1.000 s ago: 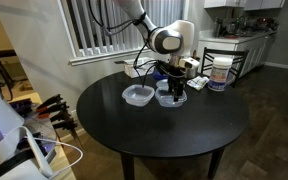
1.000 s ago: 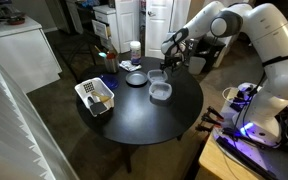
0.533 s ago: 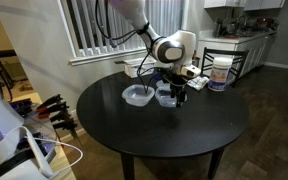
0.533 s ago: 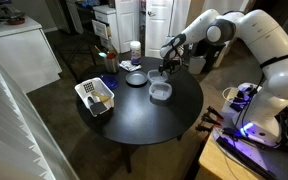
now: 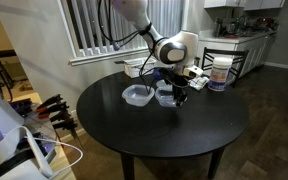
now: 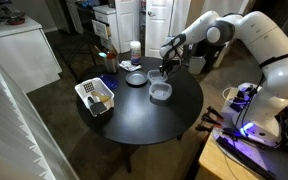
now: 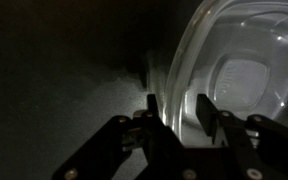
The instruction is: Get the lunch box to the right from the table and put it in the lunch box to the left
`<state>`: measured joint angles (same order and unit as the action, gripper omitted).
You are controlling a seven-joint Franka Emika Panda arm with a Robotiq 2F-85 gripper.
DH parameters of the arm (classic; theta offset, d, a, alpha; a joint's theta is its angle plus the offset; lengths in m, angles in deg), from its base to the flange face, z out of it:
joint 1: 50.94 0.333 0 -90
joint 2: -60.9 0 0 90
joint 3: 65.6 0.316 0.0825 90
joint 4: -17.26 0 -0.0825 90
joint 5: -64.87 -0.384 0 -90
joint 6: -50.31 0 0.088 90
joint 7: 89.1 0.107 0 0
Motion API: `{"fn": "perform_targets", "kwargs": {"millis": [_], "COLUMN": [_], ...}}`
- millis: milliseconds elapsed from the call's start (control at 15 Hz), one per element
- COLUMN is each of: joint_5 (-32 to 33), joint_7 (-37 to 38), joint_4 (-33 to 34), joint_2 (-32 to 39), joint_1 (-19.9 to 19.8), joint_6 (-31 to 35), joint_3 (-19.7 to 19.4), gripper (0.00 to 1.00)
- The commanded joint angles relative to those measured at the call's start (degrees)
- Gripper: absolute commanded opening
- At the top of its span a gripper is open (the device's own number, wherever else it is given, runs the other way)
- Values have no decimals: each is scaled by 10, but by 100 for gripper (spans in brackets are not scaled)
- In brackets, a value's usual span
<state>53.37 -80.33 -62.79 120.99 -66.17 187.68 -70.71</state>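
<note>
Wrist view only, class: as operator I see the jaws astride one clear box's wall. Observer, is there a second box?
Observer: Yes. A second box sits on the table, close beside the first box, where the gripper is.
Operator: What else is on the table?
Observer: A white basket stands near the edge, apart from both boxes.
Operator: Where does the arm come from?
Observer: The arm comes down over the table's far side in an exterior view.

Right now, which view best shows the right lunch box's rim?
The wrist view: the lunch box to the right sits close up, its rim between the fingers of the gripper. In both exterior views it is small and distant, rim detail lost.
</note>
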Motion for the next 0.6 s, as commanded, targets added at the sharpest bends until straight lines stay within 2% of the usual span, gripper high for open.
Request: {"fn": "perform_targets", "kwargs": {"millis": [0,133,200,533], "joint_5": [-5,-1,0,8], "joint_7": [-25,-24,-24,-36], "joint_4": [5,8,8,-16], "joint_2": [-8,-9,-11,-49], "joint_1": [-11,-7,-6,0], "joint_6": [-13,-13,-14,-13], "joint_3": [11,8,7,1], "gripper": [15,3,1,1]}}
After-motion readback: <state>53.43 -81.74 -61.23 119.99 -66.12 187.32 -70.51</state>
